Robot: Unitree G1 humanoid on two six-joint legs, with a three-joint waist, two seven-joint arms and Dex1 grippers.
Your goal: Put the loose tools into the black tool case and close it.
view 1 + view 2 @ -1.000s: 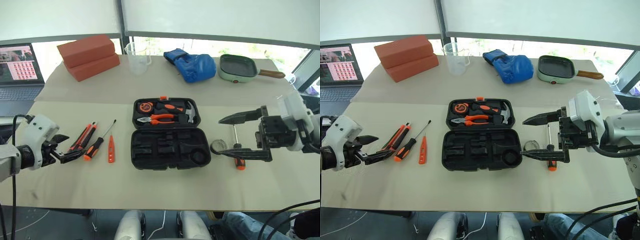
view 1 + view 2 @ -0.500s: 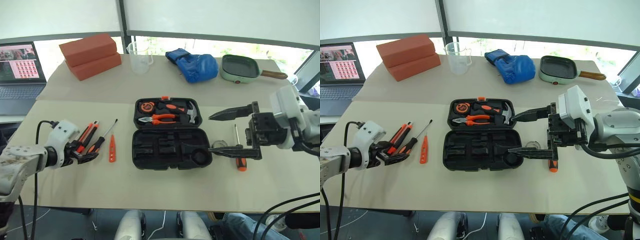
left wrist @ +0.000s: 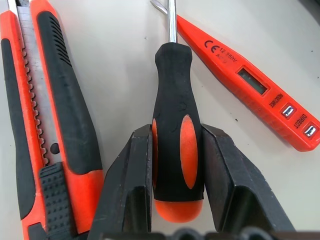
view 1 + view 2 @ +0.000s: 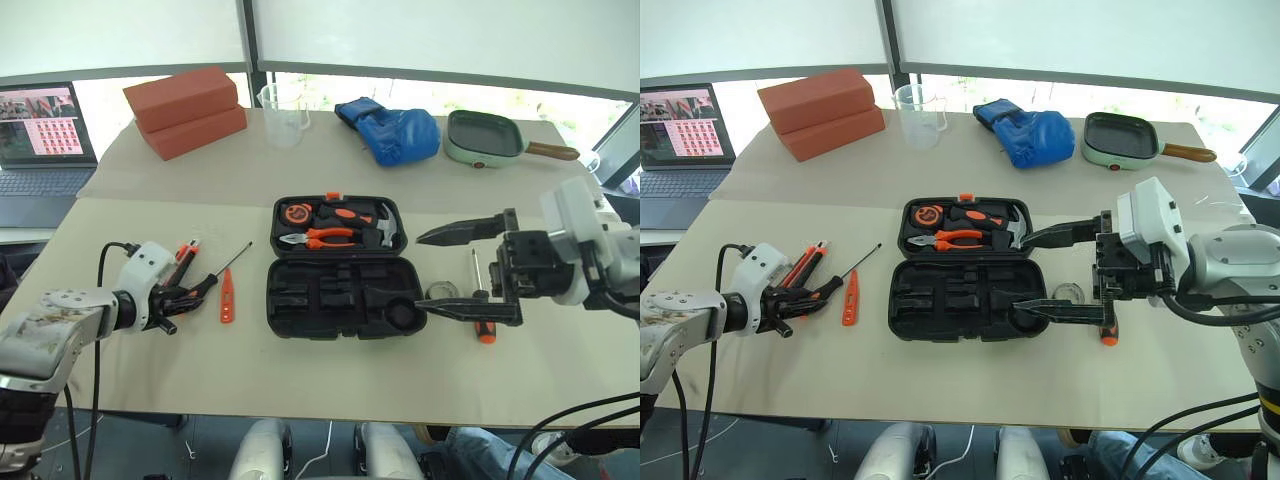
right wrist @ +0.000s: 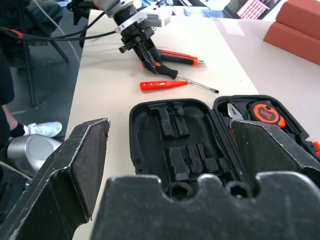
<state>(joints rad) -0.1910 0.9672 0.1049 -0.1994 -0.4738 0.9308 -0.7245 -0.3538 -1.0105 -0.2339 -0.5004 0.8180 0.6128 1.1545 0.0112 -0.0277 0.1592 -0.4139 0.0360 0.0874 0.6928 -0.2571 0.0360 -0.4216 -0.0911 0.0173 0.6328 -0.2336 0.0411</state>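
The left hand (image 3: 176, 165) is gripping the orange-and-black handled screwdriver (image 3: 175, 120) lying on the beige bench (image 4: 300, 380), beside the orange-and-black utility knife (image 3: 55, 115). The right hand (image 4: 462, 270) is hovering wide open next to the open black moulded plastic tool case (image 4: 340, 295).

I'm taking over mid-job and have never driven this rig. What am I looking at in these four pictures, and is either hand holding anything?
It's a two-armed humanoid at a table. The two wide pictures come from its head, looking down; the two close-ups come from cameras on each wrist.

The left hand has its fingers on both sides of a screwdriver handle, which lies between the utility knife and the orange tester screwdriver. The right hand hangs wide open and empty above the right end of the black tool case, which lies open. Under that hand lie a second screwdriver and a small tape roll.

At the back: bricks, a beaker, a blue glove, a green pan, a laptop.
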